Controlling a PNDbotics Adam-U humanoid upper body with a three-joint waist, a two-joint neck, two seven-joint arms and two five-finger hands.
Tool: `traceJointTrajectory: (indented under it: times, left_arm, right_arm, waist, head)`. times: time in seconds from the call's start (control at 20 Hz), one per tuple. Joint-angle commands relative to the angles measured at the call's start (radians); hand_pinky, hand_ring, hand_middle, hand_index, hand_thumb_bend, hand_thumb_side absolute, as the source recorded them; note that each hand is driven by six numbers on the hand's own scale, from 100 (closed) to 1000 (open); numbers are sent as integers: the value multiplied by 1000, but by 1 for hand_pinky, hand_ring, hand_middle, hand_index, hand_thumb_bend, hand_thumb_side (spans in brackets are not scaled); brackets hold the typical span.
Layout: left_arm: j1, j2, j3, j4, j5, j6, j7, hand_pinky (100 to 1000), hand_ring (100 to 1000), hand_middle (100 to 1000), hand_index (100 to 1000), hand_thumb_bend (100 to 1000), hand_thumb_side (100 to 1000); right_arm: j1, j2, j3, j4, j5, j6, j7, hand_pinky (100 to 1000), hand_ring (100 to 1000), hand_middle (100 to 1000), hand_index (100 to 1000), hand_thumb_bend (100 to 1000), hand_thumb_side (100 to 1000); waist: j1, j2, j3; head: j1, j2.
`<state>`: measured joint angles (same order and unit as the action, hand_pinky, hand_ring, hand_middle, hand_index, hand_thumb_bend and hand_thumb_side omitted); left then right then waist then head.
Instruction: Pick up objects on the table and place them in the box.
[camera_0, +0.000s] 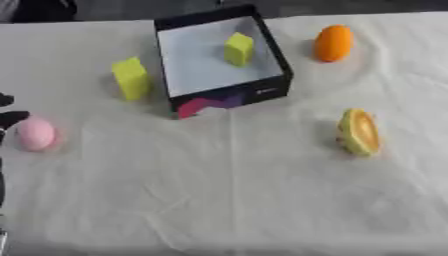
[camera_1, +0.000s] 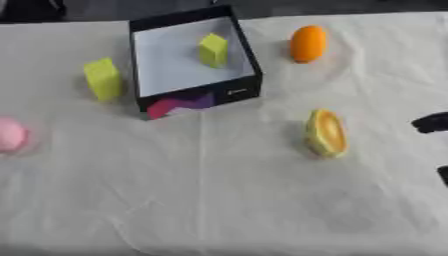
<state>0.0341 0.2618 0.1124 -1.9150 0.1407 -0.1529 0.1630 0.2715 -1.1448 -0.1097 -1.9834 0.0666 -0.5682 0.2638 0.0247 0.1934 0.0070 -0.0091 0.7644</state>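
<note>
My left hand (camera_0: 9, 119) shows only as dark tips just beside the pink egg (camera_0: 36, 134); my right hand (camera_1: 431, 122) is a dark edge shape. I cannot tell either's fingers. Farther: orange slice (camera_1: 326, 133), yellow block (camera_0: 131, 78), box (camera_0: 271, 50) holding another block (camera_0: 238, 48), orange (camera_0: 333, 43).

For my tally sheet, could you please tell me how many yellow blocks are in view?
2. One yellow block stands inside the box, toward its right wall. The other yellow block stands on the table just left of the box. None seems hidden.
</note>
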Motion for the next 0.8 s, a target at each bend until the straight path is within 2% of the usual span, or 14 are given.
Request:
traceJointTrajectory:
  times: [0.05, 0.1, 0.2, 0.55, 0.7, 0.8]
  left_arm:
    - [-5, 29, -2, -13, 0, -1, -7, 826, 632, 687, 746, 100, 768]
    - [-5, 29, -3, -12, 0, -1, -8, 827, 632, 686, 746, 100, 769]
    - [-5, 28, -5, -12, 1, 0, -10, 827, 632, 686, 746, 100, 770]
    - [-6, 28, -9, -11, 2, 0, -15, 827, 633, 687, 744, 100, 770]
    - [-7, 28, -10, -11, 2, 0, -16, 827, 633, 687, 743, 100, 772]
    - [-5, 28, -11, -11, 1, 0, -17, 827, 633, 687, 743, 100, 773]
  right_arm:
    - [-26, -94, 57, -17, 73, 10, -13, 881, 860, 863, 915, 100, 683]
    - [-36, -105, 77, -17, 91, 17, -6, 881, 860, 863, 914, 100, 726]
    - [-56, -114, 106, -17, 111, 25, 7, 881, 860, 863, 914, 100, 735]
    - [-106, -118, 162, -17, 138, 33, 66, 882, 862, 865, 916, 100, 838]
    - [-129, -115, 170, -17, 129, 37, 74, 881, 861, 865, 915, 100, 772]
    - [-143, -118, 167, -17, 116, 41, 55, 880, 858, 863, 916, 100, 667]
  waist:
    - [-12, -3, 2]
    - [-12, -3, 3]
    - [-11, -2, 5]
    - [-9, 1, 6]
    - [-7, 3, 5]
    - [-6, 4, 4]
  head:
    - [-7, 6]
    - [-9, 6]
    - [-11, 6]
    - [-14, 6]
    - [-15, 6]
    - [-15, 6]
